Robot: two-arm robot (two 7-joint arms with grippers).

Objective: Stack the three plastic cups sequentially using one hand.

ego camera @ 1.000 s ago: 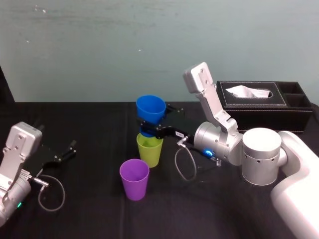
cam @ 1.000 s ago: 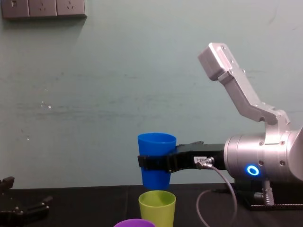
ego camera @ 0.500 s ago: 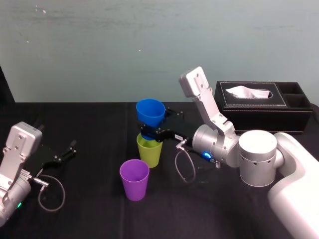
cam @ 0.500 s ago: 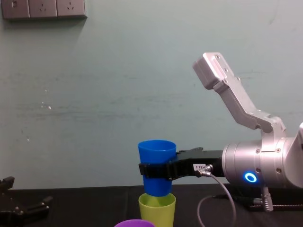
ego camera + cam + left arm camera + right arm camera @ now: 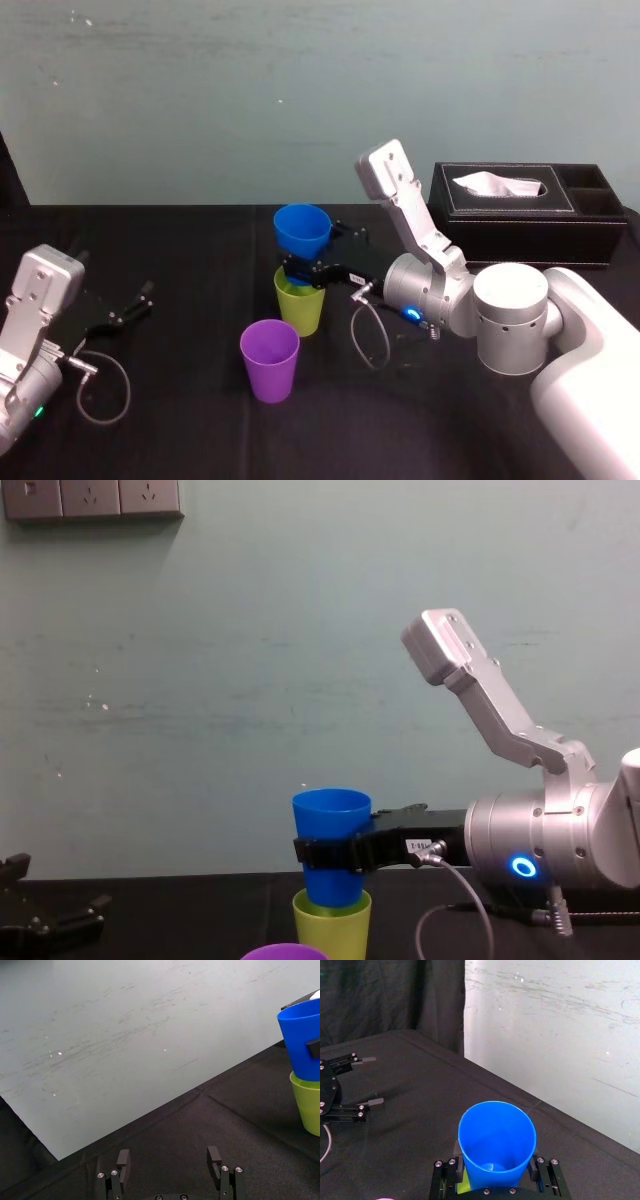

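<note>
At green cup [image 5: 300,306] mouth | R hand [image 5: 301,268] grips blue cup [image 5: 302,228] | label [image 5: 418,847] illegible

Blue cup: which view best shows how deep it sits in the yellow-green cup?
Chest view: side-on, the blue cup sits partway inside the yellow-green cup. Head and right wrist views look down on it; left wrist crops it.

- The blue cup [image 5: 302,230], yellow-green cup [image 5: 300,305] and purple cup [image 5: 269,362] look like smooth plastic with a soft sheen.
- The tabletop [image 5: 190,250] wears matt black cloth, lightly creased.
- The tissue box [image 5: 520,228], at the tabletop's far right corner, looks leather-like, black and dull; white paper tissue [image 5: 497,184] sits in its top.
- The right arm [image 5: 510,320] has a satin silver-grey shell; the right gripper [image 5: 302,268] is matt black.
- The wall [image 5: 200,100] is matt, scuffed paint.
</note>
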